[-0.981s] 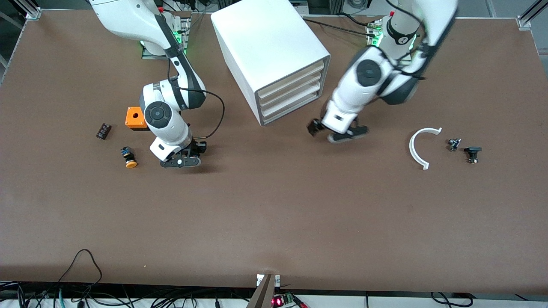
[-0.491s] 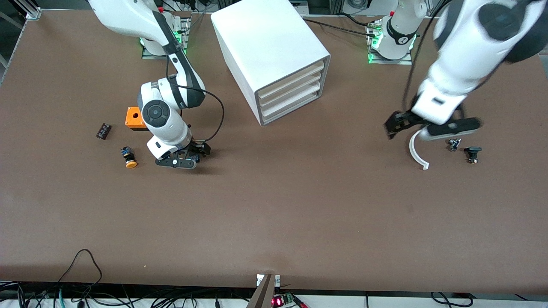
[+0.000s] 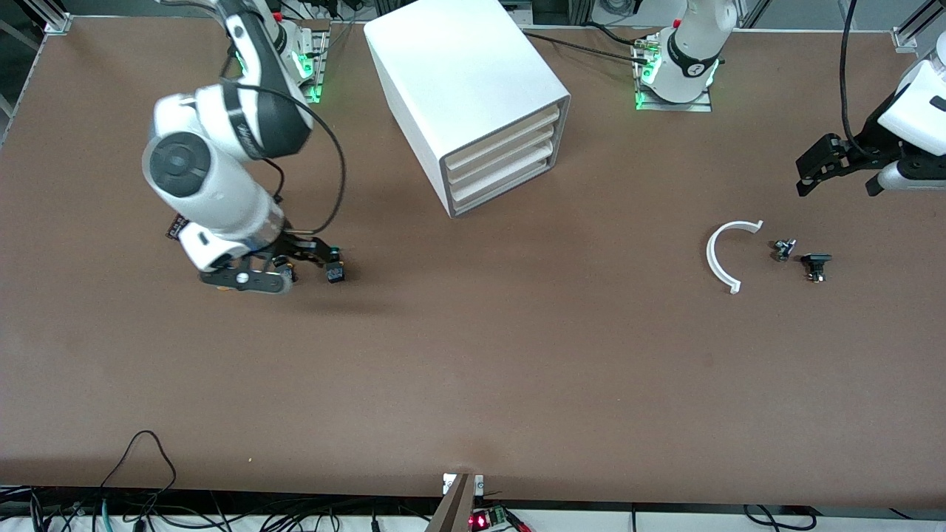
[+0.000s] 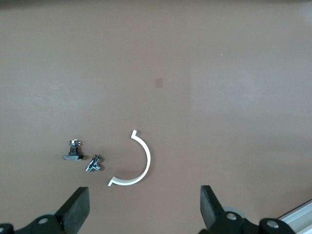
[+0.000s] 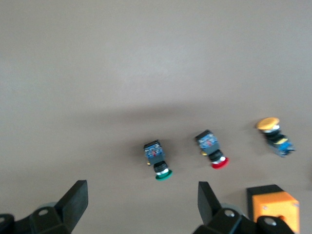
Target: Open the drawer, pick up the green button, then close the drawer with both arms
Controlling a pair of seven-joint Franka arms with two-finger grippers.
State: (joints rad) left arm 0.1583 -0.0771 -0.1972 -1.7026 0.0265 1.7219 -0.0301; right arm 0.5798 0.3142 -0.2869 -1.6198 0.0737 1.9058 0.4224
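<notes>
Right gripper (image 3: 307, 267) spread, empty, mid-left of front view; left gripper (image 3: 839, 164) spread at right edge. Drawer (image 3: 502, 183) shut, green button (image 5: 158, 161) on worktop (image 3: 473, 355): task apparently done.

- the table (image 3: 473, 369) is plain matte brown with no pattern.
- the cabinet (image 3: 458, 81) is white, its front frame grey, and the drawer (image 3: 502, 179) at the bottom is white like the two above it.
- the button (image 5: 158, 162) has a dark body with a green cap.
- the second button (image 5: 212, 148) has a dark body and a red cap.
- the third button (image 5: 274, 133) has a yellow-orange cap and a blue-tinged body.
- the box (image 5: 273, 204) is orange.
- the curved strip (image 3: 720, 254) is white.
- the two small parts (image 4: 84, 155) beside it are black and silvery.
- the arms (image 3: 214, 170) are white with black-grey joints; both the left gripper (image 4: 141, 210) and the right gripper (image 5: 141, 202) are black.
</notes>
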